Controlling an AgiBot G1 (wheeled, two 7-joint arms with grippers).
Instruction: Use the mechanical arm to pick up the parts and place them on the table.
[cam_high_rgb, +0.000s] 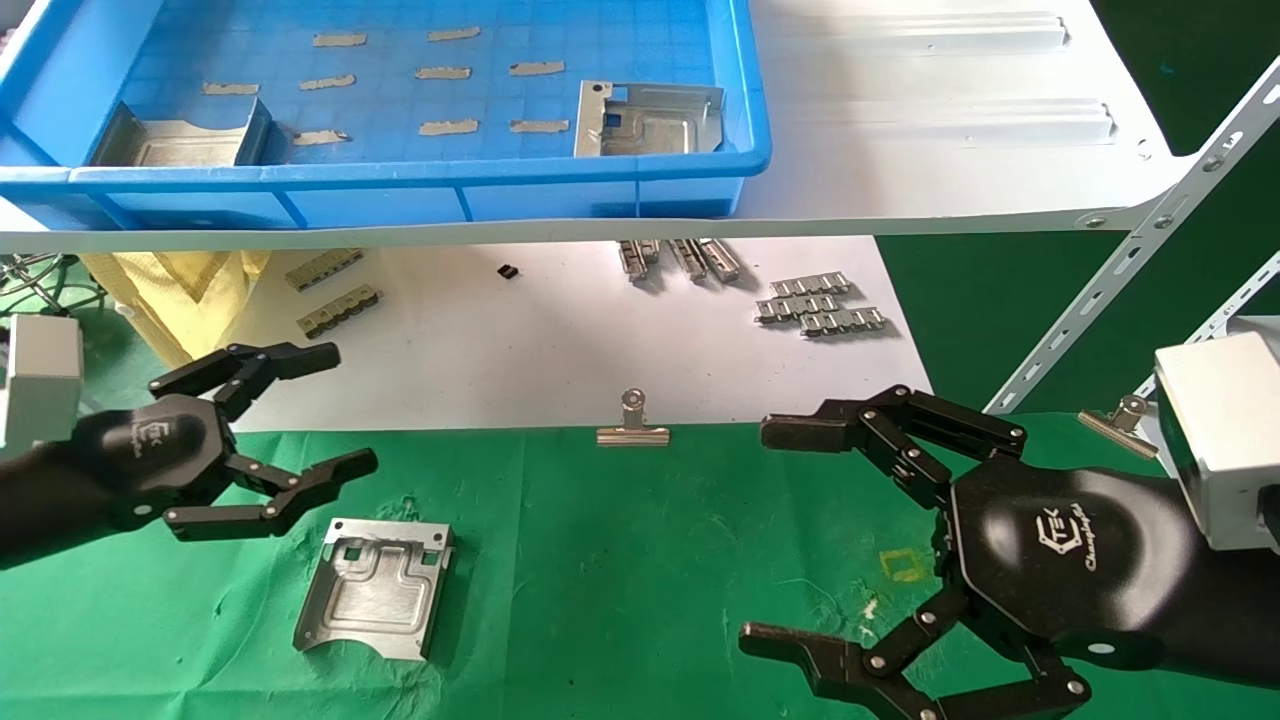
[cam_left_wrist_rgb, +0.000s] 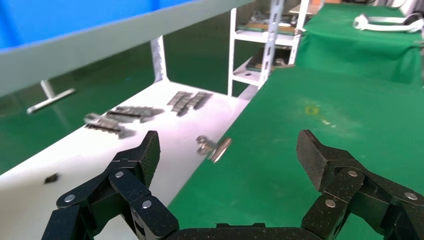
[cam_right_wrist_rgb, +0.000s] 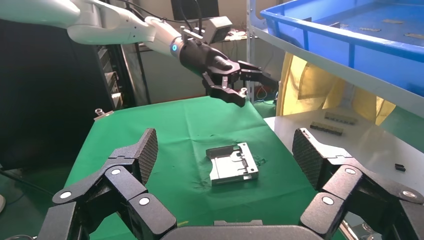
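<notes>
One silver part lies flat on the green table, left of centre; it also shows in the right wrist view. Two more parts sit in the blue tray. My left gripper is open and empty, hovering just above and left of the part on the cloth; it also shows in its own wrist view and far off in the right wrist view. My right gripper is open and empty over the table's right side, facing that part.
The blue tray stands on a white shelf board overhead. Behind the cloth lies a white sheet with grey ridged strips. Binder clips hold the cloth's far edge. Slanted shelf struts stand at right.
</notes>
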